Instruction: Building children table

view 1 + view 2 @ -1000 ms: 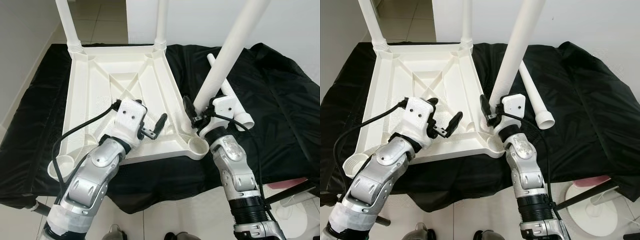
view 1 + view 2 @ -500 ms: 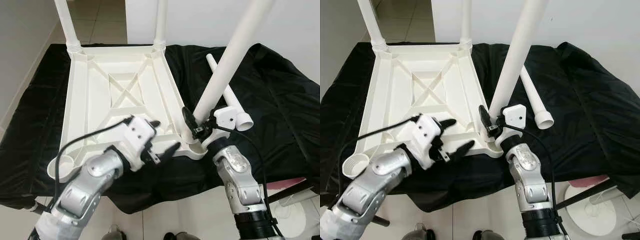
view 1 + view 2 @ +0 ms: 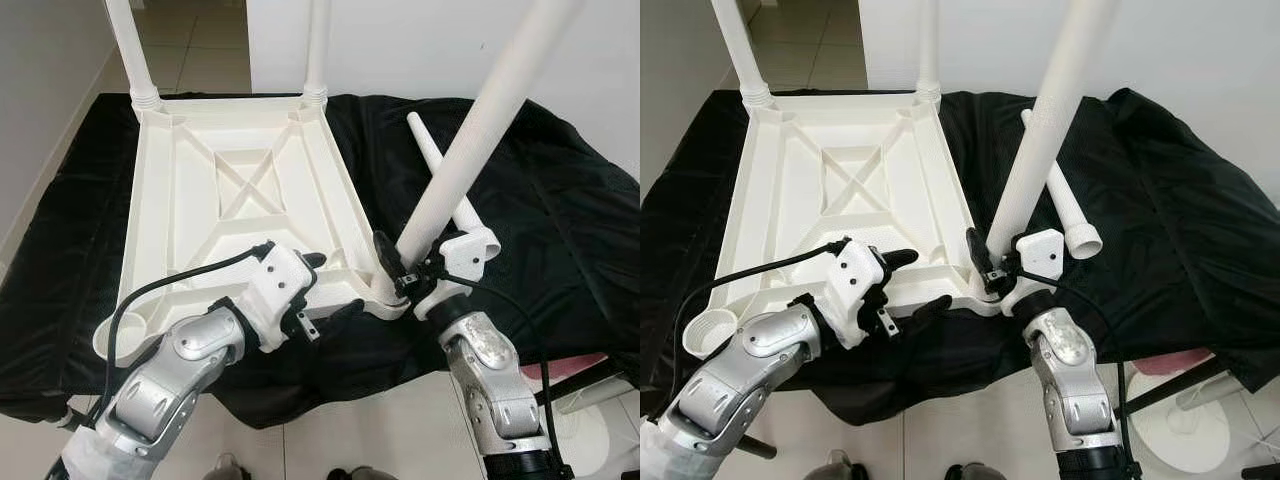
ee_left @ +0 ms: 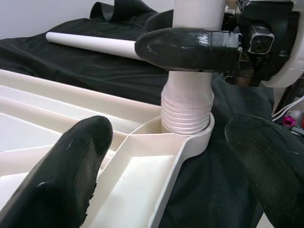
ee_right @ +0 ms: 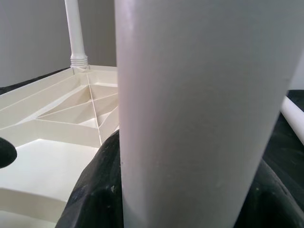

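Observation:
The white table top (image 3: pixel 200 210) lies upside down on a black cloth. Two legs (image 3: pixel 135 50) (image 3: pixel 318 45) stand in its far corners. My right gripper (image 3: pixel 400 275) is shut on a third white leg (image 3: pixel 470 150), which leans up and to the right. The leg's threaded end (image 4: pixel 186 107) sits in the near right corner socket (image 4: pixel 190 137). My left gripper (image 3: pixel 328 284) is open and straddles the table's near edge just left of that socket, holding nothing. A loose leg (image 3: pixel 1065 205) lies on the cloth behind the held one.
The near left corner socket (image 3: pixel 118 335) has nothing in it. The black cloth (image 3: pixel 560 220) spreads wide to the right. A white round base with a dark rod (image 3: pixel 590 400) stands on the tiled floor at the lower right. A wall runs along the left.
My left gripper has come off the table's underside back to its near edge beside the right corner. The right gripper has brought the leg's end down into the corner socket.

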